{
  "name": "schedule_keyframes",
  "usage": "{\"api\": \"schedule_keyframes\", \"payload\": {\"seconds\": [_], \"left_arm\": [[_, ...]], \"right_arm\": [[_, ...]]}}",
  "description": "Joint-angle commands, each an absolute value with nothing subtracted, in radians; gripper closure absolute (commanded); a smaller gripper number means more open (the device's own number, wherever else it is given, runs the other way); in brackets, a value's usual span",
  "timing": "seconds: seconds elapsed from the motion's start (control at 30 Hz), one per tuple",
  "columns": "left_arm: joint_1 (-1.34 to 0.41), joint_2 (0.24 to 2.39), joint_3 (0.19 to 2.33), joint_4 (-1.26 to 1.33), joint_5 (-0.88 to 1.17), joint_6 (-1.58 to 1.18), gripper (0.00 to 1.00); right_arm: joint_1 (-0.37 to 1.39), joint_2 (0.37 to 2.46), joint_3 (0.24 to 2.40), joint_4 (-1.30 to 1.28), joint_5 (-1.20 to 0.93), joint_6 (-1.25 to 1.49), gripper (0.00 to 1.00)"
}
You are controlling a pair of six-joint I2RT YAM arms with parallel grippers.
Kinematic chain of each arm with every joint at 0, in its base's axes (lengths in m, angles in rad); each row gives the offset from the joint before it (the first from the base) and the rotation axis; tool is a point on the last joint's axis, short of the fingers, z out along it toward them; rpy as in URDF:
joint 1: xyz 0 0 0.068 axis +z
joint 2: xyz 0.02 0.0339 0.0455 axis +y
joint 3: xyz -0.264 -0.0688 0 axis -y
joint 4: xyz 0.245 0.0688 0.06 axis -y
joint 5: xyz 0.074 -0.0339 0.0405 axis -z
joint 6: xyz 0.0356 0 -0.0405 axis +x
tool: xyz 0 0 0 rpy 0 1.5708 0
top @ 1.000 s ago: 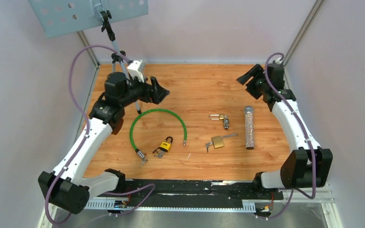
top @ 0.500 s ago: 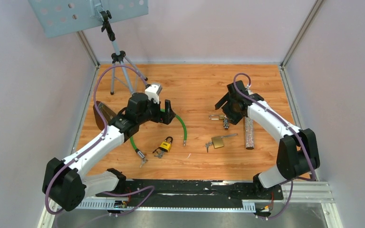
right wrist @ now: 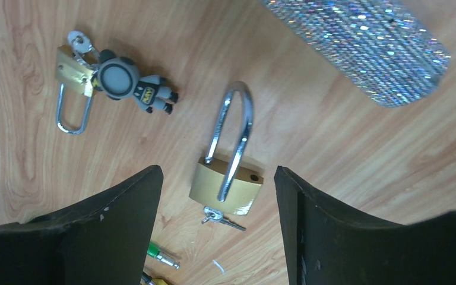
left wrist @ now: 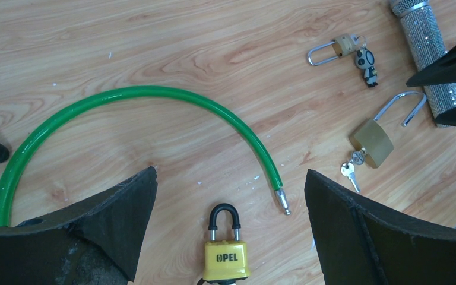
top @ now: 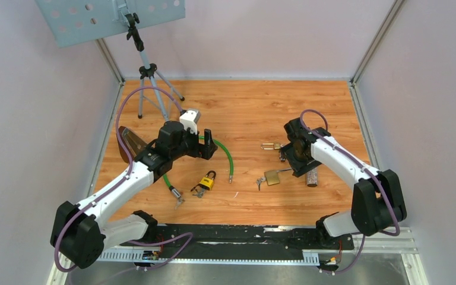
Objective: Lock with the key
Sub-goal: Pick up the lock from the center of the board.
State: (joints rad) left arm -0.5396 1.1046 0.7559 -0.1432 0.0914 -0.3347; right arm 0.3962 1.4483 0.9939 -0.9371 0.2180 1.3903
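Our left hand (left wrist: 230, 178) is wide open by the yellow lock (left wrist: 227, 259), bottom middle. Our right hand (right wrist: 218, 172) is open, empty, over the brass lock (right wrist: 225, 189).

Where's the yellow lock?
In the top view, the yellow lock lies left of middle on the table, between the two ends of the green cable.

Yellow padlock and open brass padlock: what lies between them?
The metal tip of the green cable lies between the yellow padlock and brass padlock, in the left wrist view.
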Motion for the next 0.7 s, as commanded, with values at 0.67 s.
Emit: {"api": "schedule_keyframes", "payload": {"seconds": [0.67], "left_arm": [[-0.545,1.070,0.762,-0.137,0.063,-0.305,0.00]], "right_arm": [[0.400,1.436,0.877,-0.817,0.362,1.673,0.43]]}}
